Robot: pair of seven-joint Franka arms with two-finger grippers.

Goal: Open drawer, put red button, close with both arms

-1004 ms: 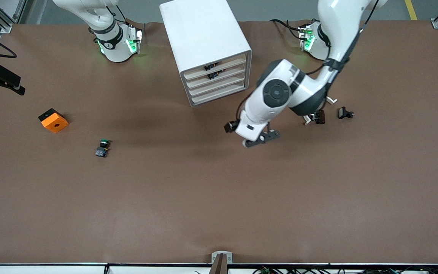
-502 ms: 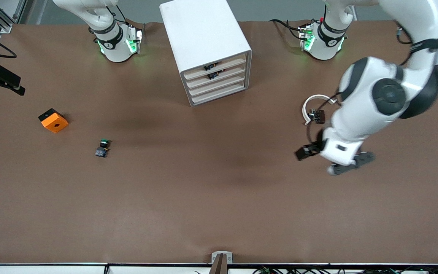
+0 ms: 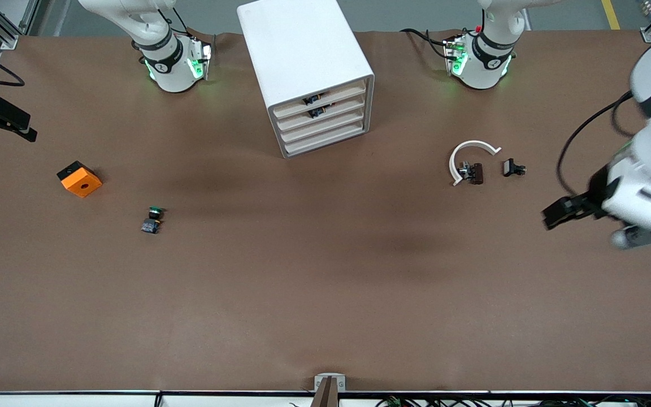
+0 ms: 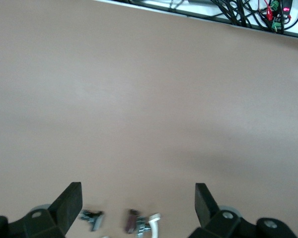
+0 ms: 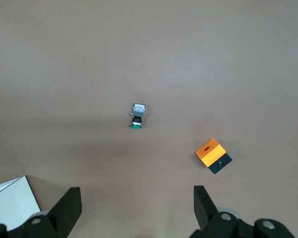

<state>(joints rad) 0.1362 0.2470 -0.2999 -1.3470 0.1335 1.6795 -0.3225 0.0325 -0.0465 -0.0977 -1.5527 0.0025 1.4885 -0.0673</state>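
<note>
Right tool [image 5: 137, 198] is held wide open, high over orange block [image 3: 79, 178] and green button [image 3: 152, 219]. Drawer [image 3: 325, 111] is seen shut, second from top in cabinet [image 3: 303, 62]. Left tool [image 3: 650, 233] is spread wide, empty, over table [image 3: 325, 294] at left arm's end.

The cabinet [image 3: 308, 73] stands between the arm bases, drawers shut.

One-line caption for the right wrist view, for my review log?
Open right gripper high over the table, looking down on the green-capped button, orange block and cabinet corner.
</note>
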